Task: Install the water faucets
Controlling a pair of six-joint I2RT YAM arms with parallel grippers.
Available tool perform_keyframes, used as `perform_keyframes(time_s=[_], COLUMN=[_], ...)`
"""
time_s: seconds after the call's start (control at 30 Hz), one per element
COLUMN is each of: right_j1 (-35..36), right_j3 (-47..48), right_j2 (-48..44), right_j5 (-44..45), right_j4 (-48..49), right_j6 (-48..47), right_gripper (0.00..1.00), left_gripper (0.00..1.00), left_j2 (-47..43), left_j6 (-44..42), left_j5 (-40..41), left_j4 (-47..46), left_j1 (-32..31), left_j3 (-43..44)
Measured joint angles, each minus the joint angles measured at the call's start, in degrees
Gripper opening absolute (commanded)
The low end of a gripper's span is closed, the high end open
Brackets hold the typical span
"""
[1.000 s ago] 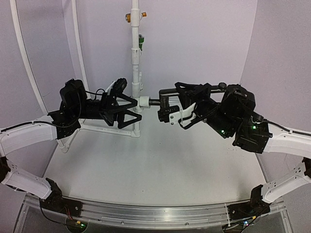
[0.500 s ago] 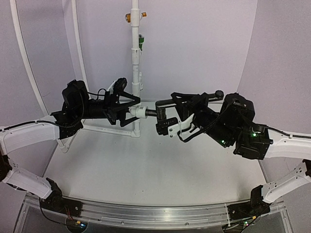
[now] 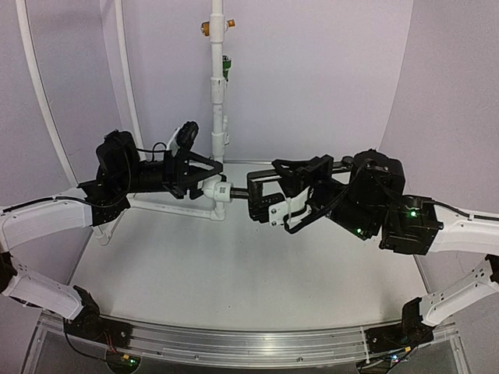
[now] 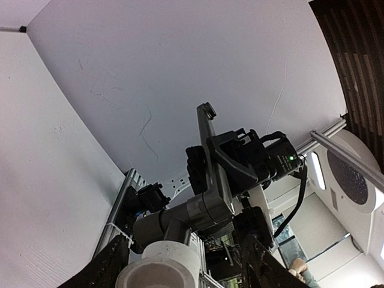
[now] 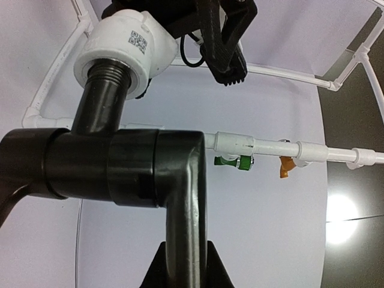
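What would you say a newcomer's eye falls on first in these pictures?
The black faucet, gripped by the right tool above mid-table, has its threaded end at the mouth of a white fitting, which the left tool straddles. Behind them stands a tall white pipe carrying an orange valve and a green valve.

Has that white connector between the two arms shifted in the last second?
Yes. The white connector has slid down the picture and slightly left, now lower against the upright white pipe.

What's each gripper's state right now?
Left gripper: open, jaws either side of the white fitting, gap visible on one side.
Right gripper: closed, holding the black faucet by its spout.
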State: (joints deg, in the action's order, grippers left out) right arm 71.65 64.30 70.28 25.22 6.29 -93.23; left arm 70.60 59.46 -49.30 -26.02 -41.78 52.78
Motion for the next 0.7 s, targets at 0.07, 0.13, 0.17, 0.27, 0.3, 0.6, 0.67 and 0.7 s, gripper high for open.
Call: perform_keyframes(time_s=[0.07,0.13,0.17,0.27,0.3,0.6,0.67,0.7], right_j1=[0.13,0.16,0.14,0.05,0.02,0.03,0.01,0.01], right_j3=[0.12,0.24,0.26,0.28,0.31,2.7,2.7,2.7], right_j2=[0.0,0.0,0.0,0.0,0.0,0.76,0.76,0.76], right_j5=[-0.03,0.0,0.11,0.44,0.57,1.79,2.07,2.09], right_j4=[-0.26,-1.12,-1.8,-4.3,-4.92,-7.55,-7.75,-7.79], right_j6=[0.78,1.22,1.37,1.76,1.92,2.37,1.91,1.41], right_gripper=[0.0,0.0,0.0,0.0,0.0,0.0,0.0,0.0], left_gripper=[0.6,0.6,0.59,0.57,0.57,0.7,0.75,0.76], left_j2=[-1.33,-2.72,-3.47,-5.58,-6.19,-7.02,-7.46,-7.75], left_j6=[-2.07,-3.88,-4.94,-8.31,-9.54,-16.55,-17.54,-18.03], left_j5=[-0.06,-0.19,-0.36,-0.84,-1.12,-2.96,-2.46,-1.99], left_j4=[0.4,0.46,0.52,1.67,2.49,10.59,12.71,13.82], left_j1=[0.0,0.0,0.0,0.0,0.0,-0.02,-0.02,-0.02], left_j3=[-0.11,-0.12,-0.12,-0.09,-0.05,0.79,1.18,1.46])
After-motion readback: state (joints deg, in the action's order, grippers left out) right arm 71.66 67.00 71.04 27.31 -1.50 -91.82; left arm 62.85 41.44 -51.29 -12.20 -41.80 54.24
